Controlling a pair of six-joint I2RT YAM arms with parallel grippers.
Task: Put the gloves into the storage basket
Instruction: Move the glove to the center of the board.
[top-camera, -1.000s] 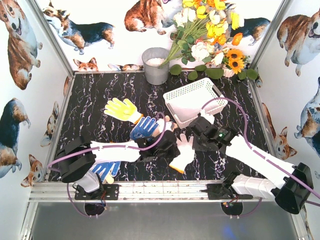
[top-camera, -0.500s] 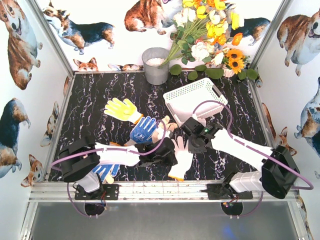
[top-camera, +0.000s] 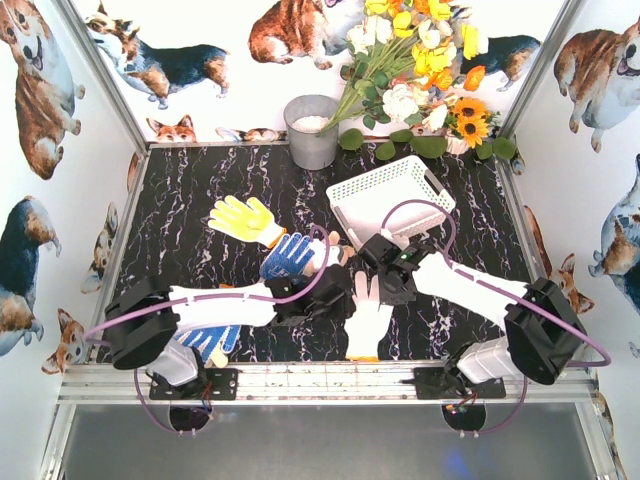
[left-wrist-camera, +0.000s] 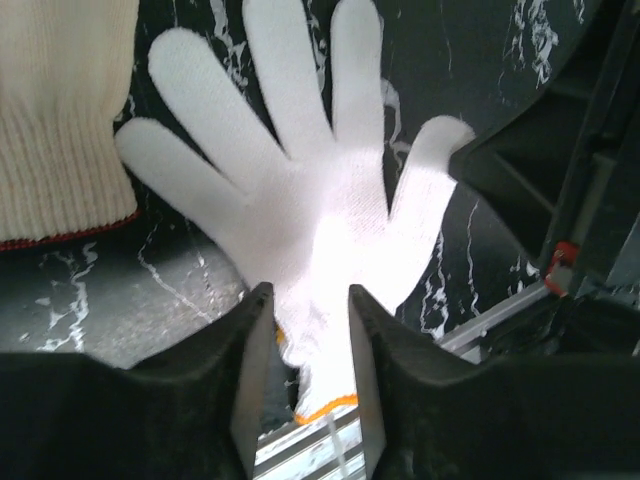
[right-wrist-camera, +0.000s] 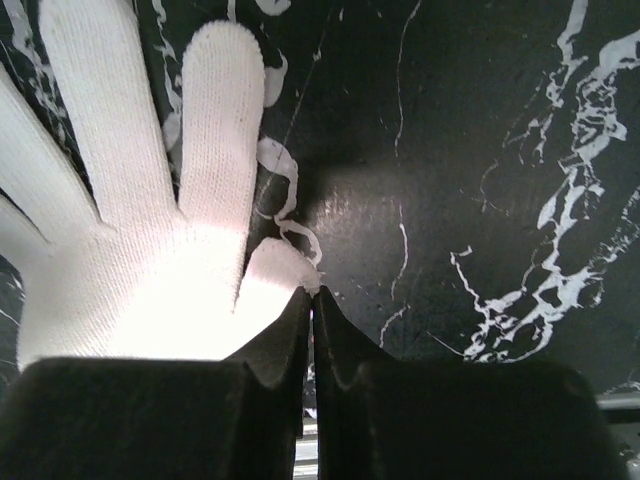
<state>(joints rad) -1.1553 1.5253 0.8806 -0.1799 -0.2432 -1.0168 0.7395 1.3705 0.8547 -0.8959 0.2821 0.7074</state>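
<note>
The left claw (left-wrist-camera: 308, 295) stood with its jaws apart, low over the black marbled desk (right-wrist-camera: 480, 150). Between its two fingers the wrist view showed the orange-trimmed cuff end of a white glove (left-wrist-camera: 310, 200). The glove lay flat on the desk, palm and five fingers spread out ahead of that claw and pointing away from it. Off to the left of the claw, just beside the white glove's outer finger, lay the ribbed cuff of a cream glove (left-wrist-camera: 55, 110).

The right claw (right-wrist-camera: 310, 292) was closed, its two fingers pressed together with only a thin seam between them. Its tips sat right at the end of the white glove's thumb. The wrist view was too dark there to tell whether a bit of the knit was pinched in the seam. The rest of the glove spread out to the left of this claw, bright against the desk.

In the top view the two claws faced each other across the white glove, the left at its outer-finger side and the right at its thumb side. The storage basket (top-camera: 372, 180) stood tilted just beyond the right claw. A blue dotted glove (top-camera: 290, 255) lay just beyond the left claw, and a yellow glove (top-camera: 243, 218) farther out past that, both on the desk outside the basket.
</note>
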